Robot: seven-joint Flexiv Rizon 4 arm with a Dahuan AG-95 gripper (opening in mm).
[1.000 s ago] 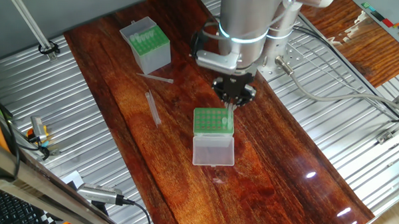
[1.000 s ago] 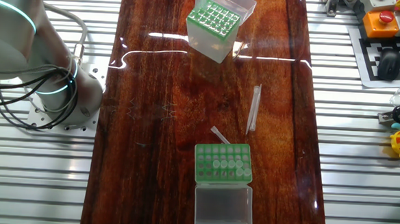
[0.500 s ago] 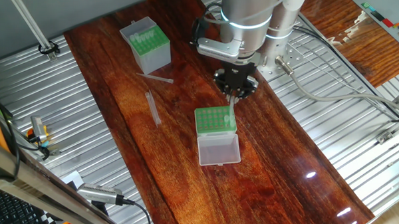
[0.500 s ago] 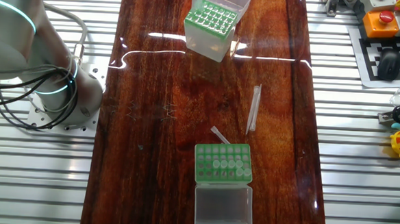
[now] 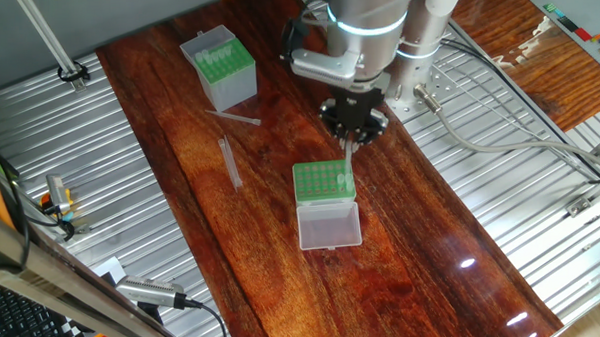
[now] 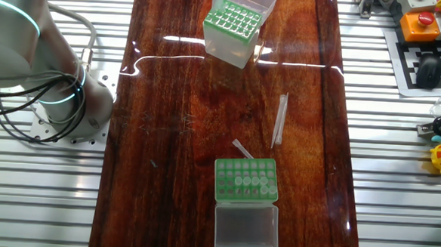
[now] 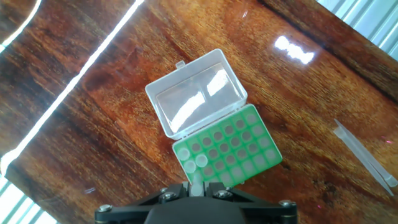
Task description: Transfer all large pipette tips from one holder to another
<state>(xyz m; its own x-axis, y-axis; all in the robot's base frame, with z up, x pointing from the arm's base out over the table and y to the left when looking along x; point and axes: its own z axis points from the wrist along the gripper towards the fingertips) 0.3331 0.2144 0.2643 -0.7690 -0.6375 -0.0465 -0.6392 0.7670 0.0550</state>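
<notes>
My gripper (image 5: 350,140) hangs well above the far edge of the low green holder (image 5: 323,181). It is shut on a large pipette tip (image 5: 348,159) that points down at the rack. In the hand view the pale tip (image 7: 196,185) sits between the jaws over the holder's (image 7: 236,146) near corner, where a few tips (image 7: 200,160) stand in holes. The taller translucent box (image 5: 219,66) stands far left. In the other fixed view that box (image 6: 245,179) is at the bottom with several tips in it, the holder (image 6: 232,22) is at the top, and my gripper is out of frame.
The holder's clear lid (image 5: 329,226) lies open flat toward the camera. Two loose tips (image 5: 230,161) (image 5: 234,117) lie on the wood between the boxes. One loose tip (image 7: 364,152) shows at the right of the hand view. Ribbed metal flanks the table, with the arm base (image 6: 56,92) beside it.
My gripper has risen a little with the tip in it. The low holder and its lid shifted slightly to the right, then stayed still.
</notes>
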